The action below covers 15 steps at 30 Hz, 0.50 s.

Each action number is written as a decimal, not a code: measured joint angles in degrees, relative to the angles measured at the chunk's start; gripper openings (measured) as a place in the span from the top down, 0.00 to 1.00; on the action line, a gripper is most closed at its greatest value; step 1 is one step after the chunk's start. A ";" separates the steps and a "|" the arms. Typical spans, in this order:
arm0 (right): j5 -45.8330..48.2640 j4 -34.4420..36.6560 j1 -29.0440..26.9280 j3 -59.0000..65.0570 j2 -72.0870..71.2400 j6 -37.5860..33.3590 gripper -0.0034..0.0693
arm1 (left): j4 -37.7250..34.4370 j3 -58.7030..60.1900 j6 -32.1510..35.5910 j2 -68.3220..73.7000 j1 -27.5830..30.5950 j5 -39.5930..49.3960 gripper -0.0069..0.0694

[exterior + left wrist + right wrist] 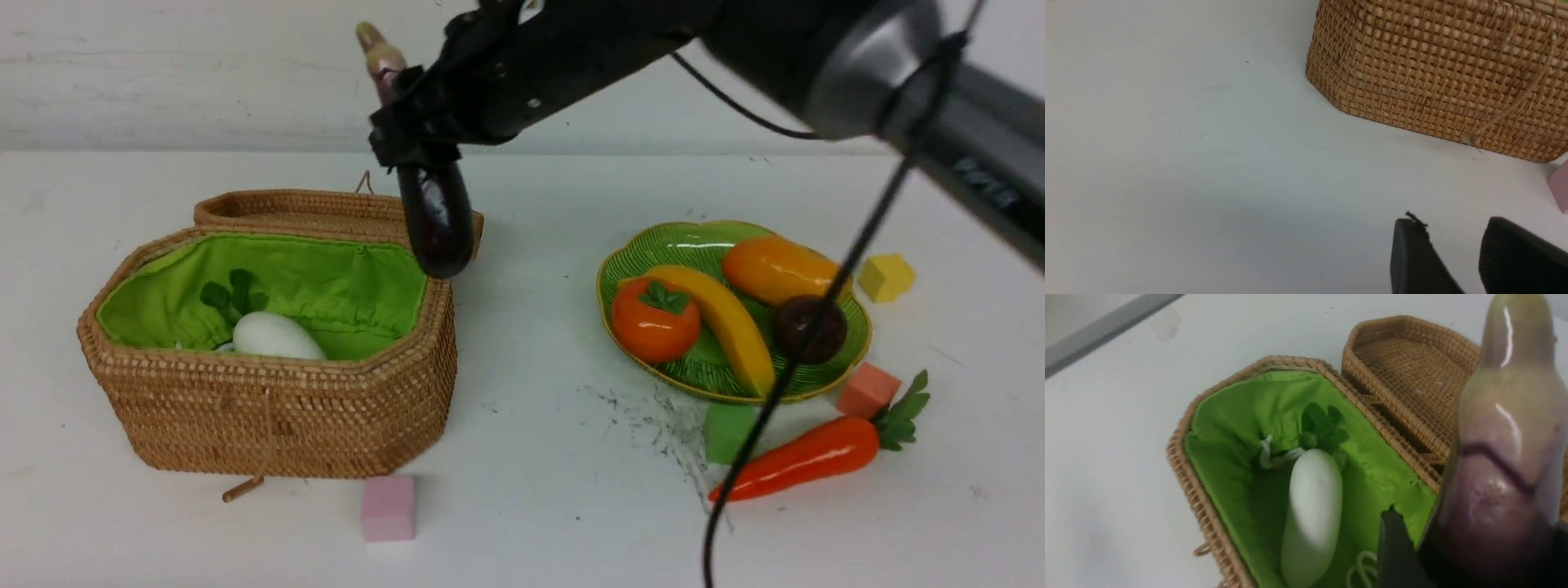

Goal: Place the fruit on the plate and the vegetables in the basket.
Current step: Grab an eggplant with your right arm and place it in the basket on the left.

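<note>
On the white bench (522, 523), listed from largest to smallest:

Brown octagonal woven wicker basket (269, 408), green fabric lining, hinged lid thrown back behind it. Stiff-walled, open at the top; receives the vegetables. Holds the white glossy radish with green leaves (273, 335), lying along the lining.

Green ribbed leaf-shaped plate with gold-brown rim (694, 245), well apart from the basket. Carries all four fruits: yellow banana (727, 322), yellow-orange mango (775, 268), orange-red persimmon with green cap (653, 322), small dark purple plum (808, 327).

Long dark purple eggplant (437, 216), pale toward its stem. Hangs nearly upright, stem up, above the basket's rim on the plate side, pinched across its upper body by the right pincer (412, 139). Likely light and rigid; the glossy skin looks slippery, so a hold on the thick mid-body, not the tapering neck, seems safest.

Orange glossy carrot with green top (816, 457), lying on the bench just in front of the plate. Probably hard, smooth, prone to roll; best gripped across its thicker half near the leaves.

Left pincer (1457, 261), low over bare bench near the basket's outer wall, fingers parted, holding nothing.

Small foam cubes: pink (389, 508), green (729, 433), salmon (867, 390), yellow (886, 278). Not sorted.
</note>
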 joint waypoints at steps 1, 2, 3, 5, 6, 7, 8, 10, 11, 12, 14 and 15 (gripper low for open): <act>-1.37 -0.40 0.84 -0.67 1.58 0.05 0.45 | 0.00 0.00 0.00 0.00 0.00 0.00 0.60; -3.50 -0.80 1.81 -1.22 3.12 0.12 0.45 | 0.00 0.00 0.00 0.00 0.00 0.00 0.60; -4.22 -0.89 2.12 -1.27 3.36 0.12 0.45 | 0.00 0.00 0.00 0.00 0.00 0.00 0.60; -7.20 -1.75 3.55 -1.54 5.69 0.17 0.43 | 0.00 0.00 0.00 0.00 0.00 0.00 0.60; -7.97 -2.19 3.94 -1.54 6.24 0.23 0.41 | 0.00 0.00 0.00 0.00 0.00 0.00 0.60; -8.47 -2.37 4.43 -1.54 6.90 0.40 0.36 | 0.00 0.00 0.00 0.00 0.00 0.00 0.60; -8.47 -2.51 4.63 -1.54 7.19 0.52 0.31 | 0.00 0.00 0.00 0.00 0.00 0.00 0.60; -8.59 -2.65 4.73 -1.54 7.29 0.63 0.21 | 0.00 0.00 0.00 0.00 0.00 0.00 0.60; -8.66 -2.78 4.73 -1.59 7.29 0.63 0.15 | 0.00 0.00 0.00 0.00 0.00 0.00 0.60; -8.66 -2.83 4.73 -1.65 7.17 0.63 0.10 | 0.00 0.00 0.00 0.00 0.00 0.00 0.60; -7.94 -2.97 4.59 -1.65 6.72 0.63 0.04 | 0.00 0.00 0.00 0.00 0.00 0.00 0.60; -5.87 -3.02 4.36 -1.65 6.24 0.63 0.02 | 0.00 0.00 0.00 0.00 0.00 0.00 0.60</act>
